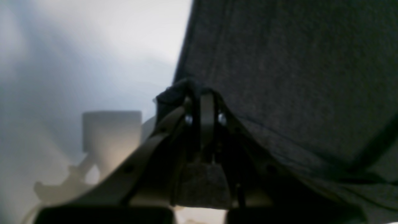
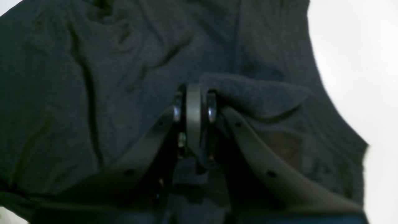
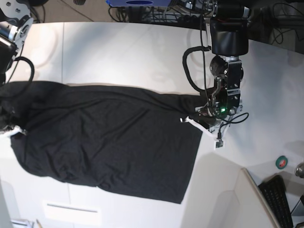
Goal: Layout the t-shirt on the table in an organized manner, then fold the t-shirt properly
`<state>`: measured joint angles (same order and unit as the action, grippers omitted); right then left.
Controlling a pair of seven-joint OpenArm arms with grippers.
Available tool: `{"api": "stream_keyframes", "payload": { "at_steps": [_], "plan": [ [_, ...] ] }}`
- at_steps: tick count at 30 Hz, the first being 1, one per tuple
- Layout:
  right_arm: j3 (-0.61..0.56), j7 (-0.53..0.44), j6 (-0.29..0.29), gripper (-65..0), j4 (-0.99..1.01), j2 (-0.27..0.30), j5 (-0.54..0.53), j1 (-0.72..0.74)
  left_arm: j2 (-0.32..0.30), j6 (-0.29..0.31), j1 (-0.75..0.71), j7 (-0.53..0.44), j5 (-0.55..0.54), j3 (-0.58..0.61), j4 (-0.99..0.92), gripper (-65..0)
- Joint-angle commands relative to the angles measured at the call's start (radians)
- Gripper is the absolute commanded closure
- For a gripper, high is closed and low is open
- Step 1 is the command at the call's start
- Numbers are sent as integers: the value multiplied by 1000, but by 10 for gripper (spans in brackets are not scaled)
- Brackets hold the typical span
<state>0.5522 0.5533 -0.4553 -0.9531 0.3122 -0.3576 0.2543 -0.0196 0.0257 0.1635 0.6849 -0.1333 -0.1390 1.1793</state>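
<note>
Black t-shirt [image 3: 109, 142] soft, floppy, light; bends anywhere, so grab edges. Left gripper [image 1: 203, 102] pinched tight on cloth edge. Right gripper [image 2: 194, 102] pinched tight on bunched fold. Table [image 3: 123, 52] smooth; cloth likely slides.

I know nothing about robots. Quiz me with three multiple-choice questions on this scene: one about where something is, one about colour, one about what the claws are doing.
1. Where does the black soft-fabric t-shirt lie?
A. spread across the off-white table
B. hanging off a chair
C. inside a box

2. What colour is the small round object near the table's edge?
A. yellow
B. green
C. white

3. How are the left gripper and right gripper set?
A. both wide open
B. one open
C. both shut on cloth

Answers: 1 A, the base view shows it flat on the tabletop. 2 B, it looks green. 3 C, both wrist views show cloth pinched.
</note>
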Motion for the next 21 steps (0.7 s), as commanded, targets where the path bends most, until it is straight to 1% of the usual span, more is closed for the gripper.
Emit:
{"api": "stream_keyframes", "payload": {
  "at_steps": [1,2,3,4,5,6,7,8,11,13,15,16,17,19,21],
  "plan": [
    [6,-19,-3,0,-16,25,-11,26,-1,-2,20,-15,-1,-1,14,0],
    [6,-19,-3,0,-16,25,-11,26,-1,-2,20,-15,-1,-3,20,0],
    [6,-17,-3,-50,-19,25,-11,26,-1,-2,20,-15,-1,-4,24,0],
    [7,-17,-3,-149,-22,25,-13,26,-1,-2,21,-15,-1,-4,24,0],
    [7,-19,-4,-236,-24,25,-14,24,-1,-2,29,-17,-1,-3,24,-20],
    [16,-20,-7,-330,-25,25,-28,21,-1,-2,37,-17,-1,-1,23,-120],
    [47,-19,-9,-395,-25,25,-57,17,0,-2,38,-17,-1,-1,23,-224],
    [87,-16,-9,-426,-25,25,-93,3,7,1,41,-18,-1,-1,24,-314],
    [141,-9,-10,-410,-60,26,-196,-46,23,4,46,-18,-2,-4,72,-536],
    [151,26,-10,-410,-148,25,-258,-115,25,4,21,-18,-7,-9,146,-629],
    [193,60,-4,-410,-258,21,-320,-204,22,4,-29,-18,-67,-11,235,-647],
    [226,73,-4,-410,-313,3,-363,-252,19,4,-64,-18,-121,-12,282,-647],
    [257,81,-3,-410,-358,-23,-401,-292,17,4,-106,-18,-177,-18,321,-647],
    [337,93,-1,-410,-447,-78,-444,-369,11,4,-190,-18,-306,-66,368,-647],
    [406,123,-1,-410,-488,-141,-446,-405,11,4,-247,-18,-404,-109,368,-647]
  ]
}}
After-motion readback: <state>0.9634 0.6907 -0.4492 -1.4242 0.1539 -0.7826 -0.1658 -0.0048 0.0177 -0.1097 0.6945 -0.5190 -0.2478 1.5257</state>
